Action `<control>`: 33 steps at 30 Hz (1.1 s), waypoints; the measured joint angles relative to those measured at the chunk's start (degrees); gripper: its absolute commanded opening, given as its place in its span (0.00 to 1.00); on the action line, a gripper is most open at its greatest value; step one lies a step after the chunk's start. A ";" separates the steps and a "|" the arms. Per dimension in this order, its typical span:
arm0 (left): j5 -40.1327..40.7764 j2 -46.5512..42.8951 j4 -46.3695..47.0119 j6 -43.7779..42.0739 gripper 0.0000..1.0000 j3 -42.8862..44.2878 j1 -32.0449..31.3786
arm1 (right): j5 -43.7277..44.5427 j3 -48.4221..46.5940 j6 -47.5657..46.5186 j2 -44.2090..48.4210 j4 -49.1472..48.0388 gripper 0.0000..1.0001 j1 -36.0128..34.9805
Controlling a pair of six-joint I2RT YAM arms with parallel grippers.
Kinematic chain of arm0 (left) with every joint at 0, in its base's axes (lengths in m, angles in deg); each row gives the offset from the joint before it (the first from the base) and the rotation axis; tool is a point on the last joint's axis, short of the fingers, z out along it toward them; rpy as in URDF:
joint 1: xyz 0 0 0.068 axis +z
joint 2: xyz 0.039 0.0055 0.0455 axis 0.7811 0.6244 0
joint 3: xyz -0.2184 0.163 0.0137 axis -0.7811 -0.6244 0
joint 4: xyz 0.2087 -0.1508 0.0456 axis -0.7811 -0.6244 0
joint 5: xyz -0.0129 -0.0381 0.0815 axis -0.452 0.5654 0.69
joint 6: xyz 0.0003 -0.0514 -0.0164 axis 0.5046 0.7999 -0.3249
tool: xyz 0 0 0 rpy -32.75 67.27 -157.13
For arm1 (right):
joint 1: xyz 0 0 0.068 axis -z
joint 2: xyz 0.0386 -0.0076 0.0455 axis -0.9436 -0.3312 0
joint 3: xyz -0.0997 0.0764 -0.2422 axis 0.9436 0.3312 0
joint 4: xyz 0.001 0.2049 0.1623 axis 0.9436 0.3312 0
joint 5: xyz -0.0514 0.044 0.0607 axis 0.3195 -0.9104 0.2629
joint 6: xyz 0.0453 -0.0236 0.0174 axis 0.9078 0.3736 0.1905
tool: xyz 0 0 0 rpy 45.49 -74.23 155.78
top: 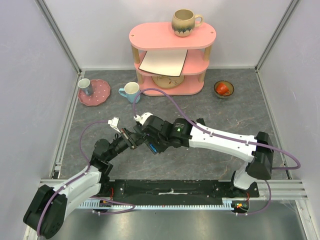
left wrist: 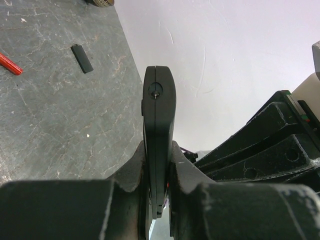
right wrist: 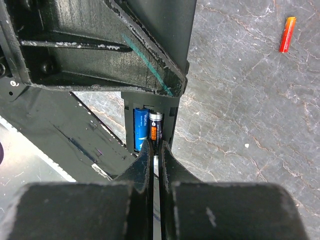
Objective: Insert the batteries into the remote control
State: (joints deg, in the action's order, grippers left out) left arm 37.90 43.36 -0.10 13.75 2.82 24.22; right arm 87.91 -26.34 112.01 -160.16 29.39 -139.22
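My left gripper point(left wrist: 159, 150) is shut on the remote control point(left wrist: 159, 107) and holds it edge-on above the table; in the top view it is left of centre point(top: 131, 137). In the right wrist view the remote's open compartment point(right wrist: 172, 117) holds a blue battery point(right wrist: 140, 129) and a dark battery with an orange label point(right wrist: 156, 126). My right gripper point(right wrist: 156, 146) is shut, and its tips touch the near end of the dark battery. An orange-red battery point(right wrist: 287, 34) lies on the table, and a red one point(left wrist: 10, 63) shows in the left wrist view.
A small black flat piece point(left wrist: 82, 58) lies on the table near the red battery. At the back stand a pink shelf point(top: 172, 35) with a mug point(top: 185, 22) on top, a blue mug point(top: 131, 91), a pink plate point(top: 95, 92) and a small bowl point(top: 223, 89).
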 measured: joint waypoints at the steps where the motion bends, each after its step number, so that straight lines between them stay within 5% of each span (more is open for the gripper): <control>1: 0.04 0.00 0.13 0.09 0.02 0.00 0.02 | 0.20 -0.35 -0.07 -0.22 0.15 0.00 0.00; 12: 0.52 0.00 0.15 0.98 0.02 0.00 0.07 | 1.07 -2.34 -0.48 -1.53 1.92 0.01 -0.09; 15: 0.72 -0.04 0.04 1.09 0.02 0.00 0.07 | 1.11 -2.34 -0.68 -1.53 1.92 0.18 -0.09; 18: 1.01 -0.31 -0.28 1.33 0.02 0.00 0.07 | 1.09 -2.34 -0.66 -1.53 1.88 0.24 -0.09; 33: 1.27 -0.48 -1.49 2.51 0.02 0.00 0.00 | 1.62 -2.19 -0.81 -1.49 2.03 0.39 0.22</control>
State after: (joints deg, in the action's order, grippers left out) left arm 39.16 42.88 -1.58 16.26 2.82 24.22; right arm 89.53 -28.52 111.20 -161.65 31.42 -139.00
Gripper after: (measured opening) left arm 0.179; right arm 0.355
